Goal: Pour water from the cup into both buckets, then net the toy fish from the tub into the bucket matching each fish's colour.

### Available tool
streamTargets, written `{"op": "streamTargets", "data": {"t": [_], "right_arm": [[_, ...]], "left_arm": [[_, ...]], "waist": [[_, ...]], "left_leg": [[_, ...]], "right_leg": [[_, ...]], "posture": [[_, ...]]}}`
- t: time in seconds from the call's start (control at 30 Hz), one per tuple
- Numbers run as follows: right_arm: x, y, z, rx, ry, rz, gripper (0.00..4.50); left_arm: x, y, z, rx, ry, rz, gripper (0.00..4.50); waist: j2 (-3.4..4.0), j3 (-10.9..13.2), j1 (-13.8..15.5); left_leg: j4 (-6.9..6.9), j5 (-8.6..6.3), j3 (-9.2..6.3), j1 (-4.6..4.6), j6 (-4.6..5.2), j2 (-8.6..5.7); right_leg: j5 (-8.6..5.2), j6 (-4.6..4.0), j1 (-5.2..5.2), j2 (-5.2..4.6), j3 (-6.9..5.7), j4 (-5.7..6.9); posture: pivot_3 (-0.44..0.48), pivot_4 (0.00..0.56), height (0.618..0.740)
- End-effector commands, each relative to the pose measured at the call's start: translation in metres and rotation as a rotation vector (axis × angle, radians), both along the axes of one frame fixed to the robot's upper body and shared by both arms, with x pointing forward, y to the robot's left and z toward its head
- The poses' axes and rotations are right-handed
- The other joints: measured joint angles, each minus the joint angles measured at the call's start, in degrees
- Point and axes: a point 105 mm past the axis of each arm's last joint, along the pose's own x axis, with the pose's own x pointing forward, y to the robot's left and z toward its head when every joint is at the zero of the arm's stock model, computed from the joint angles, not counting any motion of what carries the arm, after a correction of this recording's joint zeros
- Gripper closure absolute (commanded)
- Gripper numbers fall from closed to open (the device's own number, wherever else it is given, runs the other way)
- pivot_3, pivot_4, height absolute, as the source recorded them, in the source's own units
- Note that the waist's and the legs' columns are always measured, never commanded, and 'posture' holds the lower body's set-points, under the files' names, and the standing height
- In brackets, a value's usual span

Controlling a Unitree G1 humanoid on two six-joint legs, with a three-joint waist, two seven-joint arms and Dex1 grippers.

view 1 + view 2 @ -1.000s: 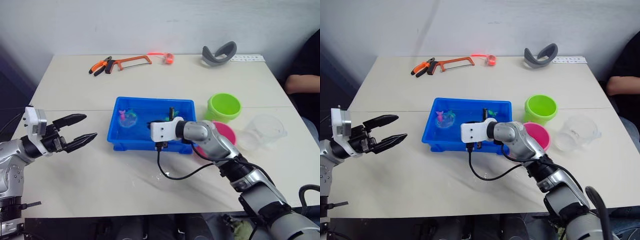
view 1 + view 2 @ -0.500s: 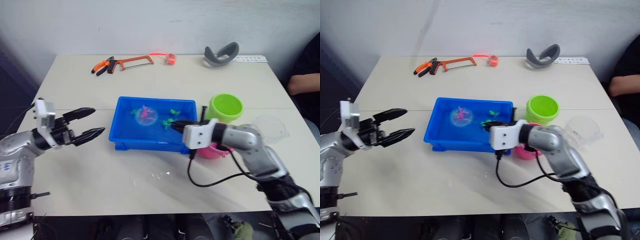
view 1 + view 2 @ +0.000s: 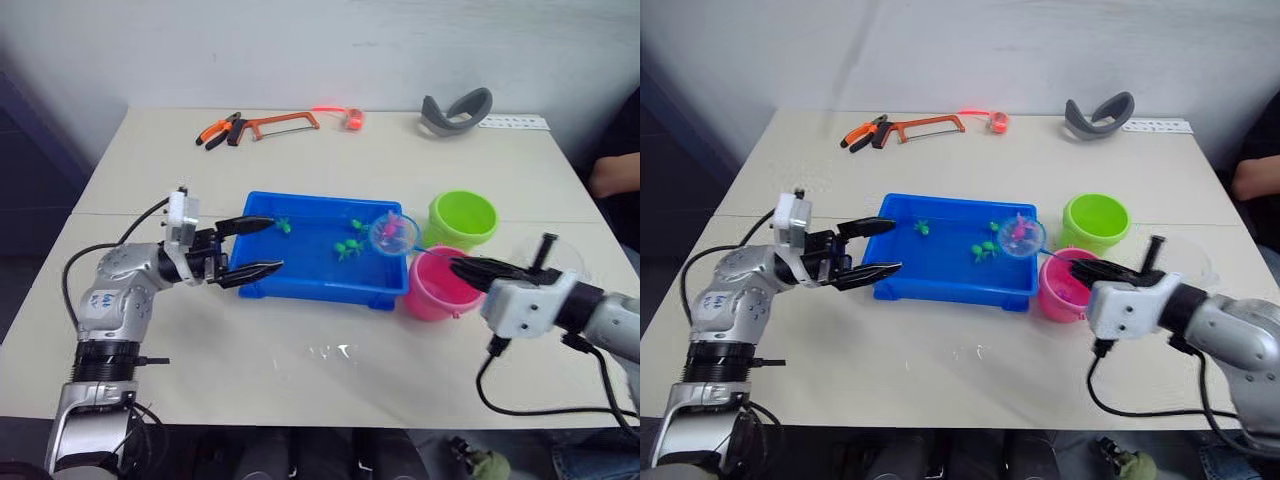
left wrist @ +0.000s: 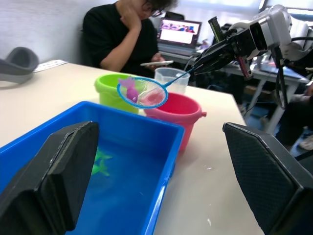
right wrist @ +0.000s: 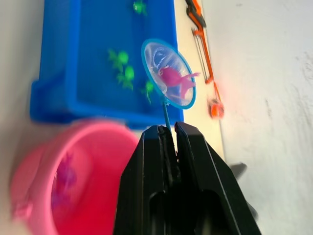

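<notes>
Beige laminate is covering the tabletop (image 3: 250,360), which is standing against a white wall; beyond the blue tub (image 3: 320,250) a hacksaw (image 3: 283,123), orange pliers (image 3: 215,131) and a grey headset (image 3: 457,107) are lying. A person (image 4: 129,34) is sitting past the right end, partly cut off. The clear cup (image 3: 1195,265) is sitting half hidden behind the right arm. The tub is holding green toy fish (image 3: 350,245). The right tool (image 5: 167,133) is pinching the net (image 3: 392,232) by its handle, a pink fish (image 4: 131,90) inside, above the tub's corner nearest the pink bucket (image 3: 435,285). Something pink is lying in that bucket, too blurred to name. The green bucket (image 3: 462,218) is standing just beyond. The left tool (image 3: 262,246) is gaping wide, empty, at the tub's opposite end.
</notes>
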Motion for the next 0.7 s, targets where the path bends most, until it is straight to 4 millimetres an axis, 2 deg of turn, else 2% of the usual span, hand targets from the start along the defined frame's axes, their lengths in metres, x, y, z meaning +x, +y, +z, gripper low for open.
{"op": "streamTargets", "data": {"t": [0.03, 0.2, 0.33, 0.5, 0.7], "right_arm": [[-0.015, -0.017, 0.02, -0.06, -0.122, -0.059, 4.5], [-0.032, -0.04, 0.02, -0.162, -0.133, -0.133, 4.5], [-0.04, -0.055, 0.02, -0.316, -0.182, -0.16, 4.5], [-0.044, -0.068, 0.016, -0.488, -0.215, -0.163, 4.5], [-0.041, -0.079, 0.019, -0.713, -0.334, -0.14, 4.5]], "left_arm": [[0.001, -0.011, 0.004, -0.007, -0.028, -0.058, 0.09], [0.003, -0.03, 0.001, -0.036, -0.015, -0.134, 0.09], [0.0, -0.048, 0.001, -0.059, -0.019, -0.201, 0.09], [-0.002, -0.059, 0.003, -0.067, -0.032, -0.23, 0.09], [-0.008, -0.072, 0.006, -0.083, -0.036, -0.259, 0.09]], "waist": [[0.0, 0.0, 0.0], [0.0, 0.0, 0.0], [-0.01, 0.0, 0.0], [0.0, 0.0, -0.1], [0.0, 0.0, -0.1]], "left_leg": [[0.0, 0.0, 0.03, 0.02, 0.0, 0.0], [0.01, 0.01, 0.08, 0.08, 0.01, 0.02], [0.01, 0.02, 0.08, 0.09, 0.02, 0.01], [0.01, 0.02, 0.08, 0.1, 0.02, 0.01], [0.01, 0.03, 0.07, 0.11, 0.0, 0.01]], "right_leg": [[0.0, 0.0, 0.01, 0.02, -0.01, 0.01], [0.01, 0.02, 0.03, 0.06, 0.0, 0.02], [0.01, 0.02, 0.05, 0.05, 0.04, 0.01], [0.01, 0.02, 0.05, 0.05, 0.08, 0.01], [0.01, 0.02, 0.05, 0.05, 0.2, 0.02]], "posture": [[0.0, 0.15, 0.74], [0.0, 0.15, 0.74], [0.0, 0.15, 0.74], [0.0, 0.15, 0.74], [0.0, 0.15, 0.74]]}}
